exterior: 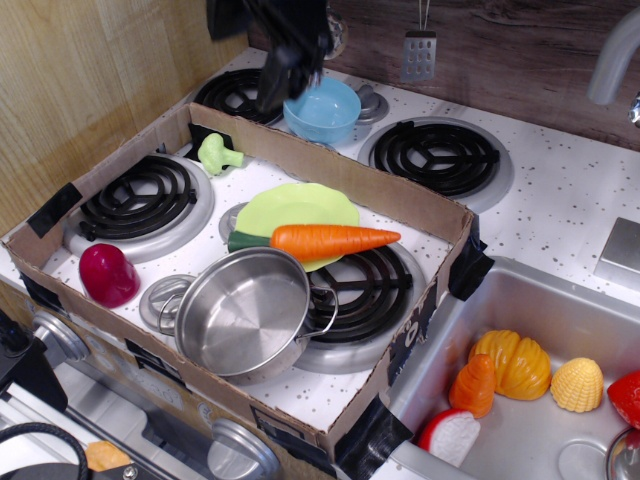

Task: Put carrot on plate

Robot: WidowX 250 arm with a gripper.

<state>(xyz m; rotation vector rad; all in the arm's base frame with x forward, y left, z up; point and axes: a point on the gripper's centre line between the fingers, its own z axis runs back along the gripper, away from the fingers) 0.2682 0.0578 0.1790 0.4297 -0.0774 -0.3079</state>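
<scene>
My hand hangs at the top of the frame, left of centre, dark and motion-blurred. It holds nothing; how far the fingers are parted I cannot tell through the blur. It sits just upper left of the light blue bowl, well apart from the carrot.

Carrot: lying flat near frame centre, green stem end pointing left, orange tip pointing right. Its stem half rests across the lower edge of the lime-green plate; the tip overhangs the rim toward the burner to the right.

Steel pot stands just below the plate, its rim close against the carrot's stem end.

Cardboard tray wall runs between plate and bowl. Green broccoli toy upper left of the plate; dark red toy at left edge of the tray.

Lower right of frame: sink with a short orange toy, a yellow-orange squash-like piece and a pale yellow piece.
</scene>
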